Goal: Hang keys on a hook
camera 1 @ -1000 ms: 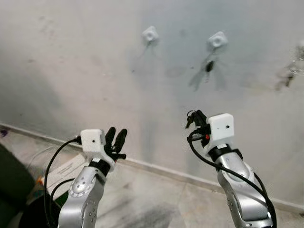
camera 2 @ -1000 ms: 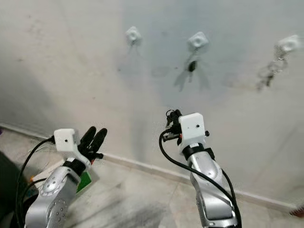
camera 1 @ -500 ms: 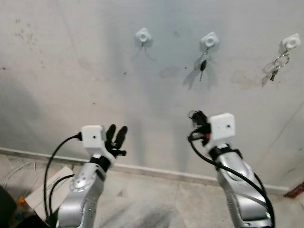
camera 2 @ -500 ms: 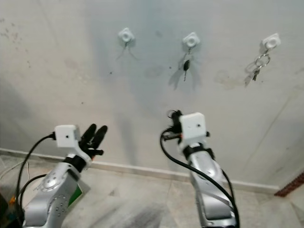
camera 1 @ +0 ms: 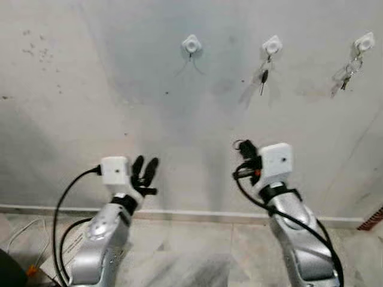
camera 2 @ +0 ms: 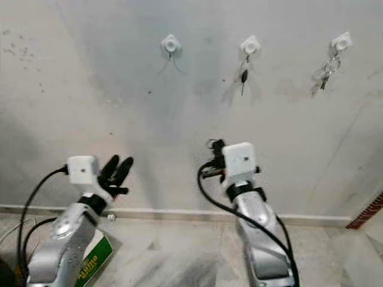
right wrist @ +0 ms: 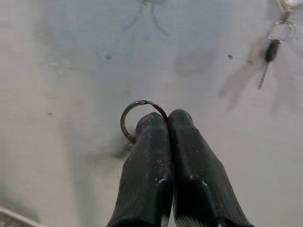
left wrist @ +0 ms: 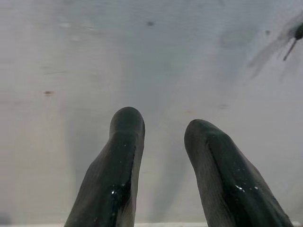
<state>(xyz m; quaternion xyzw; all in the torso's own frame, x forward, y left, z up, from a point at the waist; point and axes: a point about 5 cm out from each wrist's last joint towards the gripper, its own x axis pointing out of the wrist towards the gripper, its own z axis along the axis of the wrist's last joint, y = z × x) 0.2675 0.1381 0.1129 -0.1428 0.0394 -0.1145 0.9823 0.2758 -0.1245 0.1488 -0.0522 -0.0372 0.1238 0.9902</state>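
Right gripper (right wrist: 166,124) pinches what looks like a key ring (right wrist: 134,116) below three hooks (camera 1: 191,43); left gripper (left wrist: 163,130) spread

Key ring (right wrist: 137,116) half-hidden behind the right hand (right wrist: 168,118), its keys out of sight.

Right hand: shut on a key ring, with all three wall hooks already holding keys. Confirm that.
Not quite. The right hand is shut on the key ring, but just two hooks hold keys: the middle hook and right hook. The left hook is bare, as the left eye view shows.
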